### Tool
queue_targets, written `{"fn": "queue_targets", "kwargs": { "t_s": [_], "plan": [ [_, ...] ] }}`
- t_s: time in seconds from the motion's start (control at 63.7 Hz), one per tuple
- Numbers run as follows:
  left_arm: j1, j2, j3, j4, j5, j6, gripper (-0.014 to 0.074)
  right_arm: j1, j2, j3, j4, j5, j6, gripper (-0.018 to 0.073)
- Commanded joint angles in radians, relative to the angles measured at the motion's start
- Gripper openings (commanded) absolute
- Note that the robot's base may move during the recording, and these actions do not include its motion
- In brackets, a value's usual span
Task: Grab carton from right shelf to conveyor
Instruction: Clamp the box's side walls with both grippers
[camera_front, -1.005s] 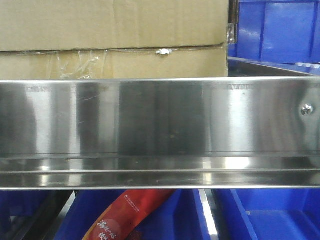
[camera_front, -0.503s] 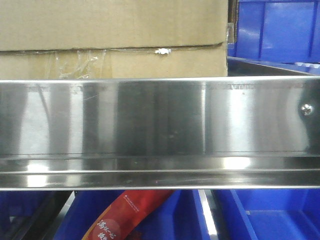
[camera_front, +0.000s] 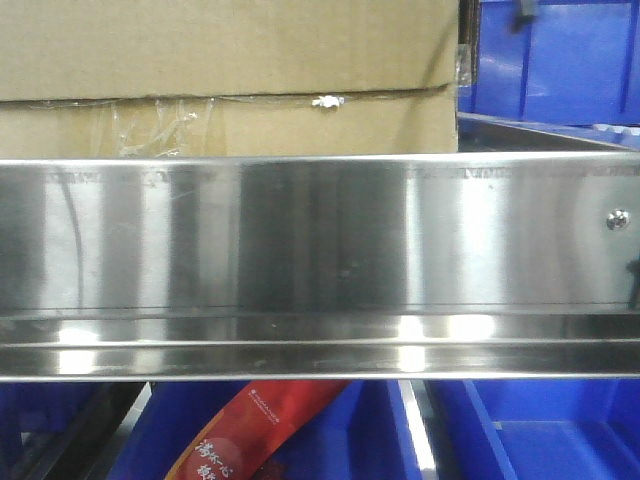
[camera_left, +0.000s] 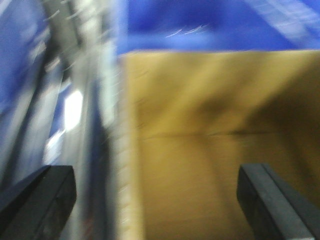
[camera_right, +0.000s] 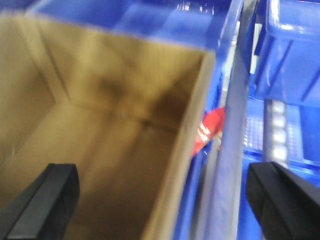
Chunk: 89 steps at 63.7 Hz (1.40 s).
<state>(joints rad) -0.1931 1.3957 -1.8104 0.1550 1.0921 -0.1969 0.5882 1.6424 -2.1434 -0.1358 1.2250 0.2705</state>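
Carton (camera_left: 215, 150) ahead of parted jaws, both arms

front: sharp, glare bands on right shelf (camera_front: 320, 240) | left wrist: heavy motion blur | right wrist: milder blur

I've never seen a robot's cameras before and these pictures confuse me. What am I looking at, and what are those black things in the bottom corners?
It's a robot with two arms. One camera looks forward: a brown carton sits on a shiny steel shelf, with blue bins nearby. The other two cameras ride on the wrists. The black shapes are the left fingers and right fingers, spread open, holding nothing. Both blurry views show the carton ahead.
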Motion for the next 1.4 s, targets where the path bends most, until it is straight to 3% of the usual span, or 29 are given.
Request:
{"fn": "queue_targets", "kwargs": {
  "t_s": [0.0,0.283,0.817,0.927,1.037,1.115,1.162,1.241,1.382],
  "plan": [
    [0.011,0.047,-0.051,-0.026,0.049,0.021,0.0547,-0.02,0.021,-0.03,-0.02,-0.004,0.014,0.0559],
    [0.011,0.178,-0.1,-0.016,0.099,0.04,0.0547,-0.068,0.094,-0.03,-0.009,-0.004,0.016,0.0559],
    [0.043,0.262,-0.1,-0.013,0.1,0.04,0.0529,-0.068,0.224,-0.03,0.024,-0.004,0.016,0.0551],
    [0.048,0.272,-0.1,-0.013,0.108,0.04,0.0431,-0.068,0.235,-0.03,0.024,-0.004,0.016,0.0401],
    [0.048,0.274,-0.1,-0.011,0.121,0.04,0.0231,-0.068,0.237,-0.03,0.024,-0.004,0.016,0.0097],
    [0.048,0.274,-0.1,-0.011,0.124,0.04,0.0027,-0.068,0.237,-0.03,0.024,-0.004,0.016,-0.0099],
    [0.048,0.276,-0.1,-0.011,0.128,0.04,-0.0043,-0.068,0.237,-0.03,0.024,-0.004,0.016,-0.0068],
    [0.048,0.276,-0.1,-0.011,0.129,0.04,0.0008,-0.068,0.237,-0.03,0.024,-0.004,0.016,-0.006],
    [0.048,0.274,-0.1,0.013,0.129,0.04,-0.0006,-0.068,0.231,-0.03,0.024,-0.004,0.016,-0.006]
  ]
}}
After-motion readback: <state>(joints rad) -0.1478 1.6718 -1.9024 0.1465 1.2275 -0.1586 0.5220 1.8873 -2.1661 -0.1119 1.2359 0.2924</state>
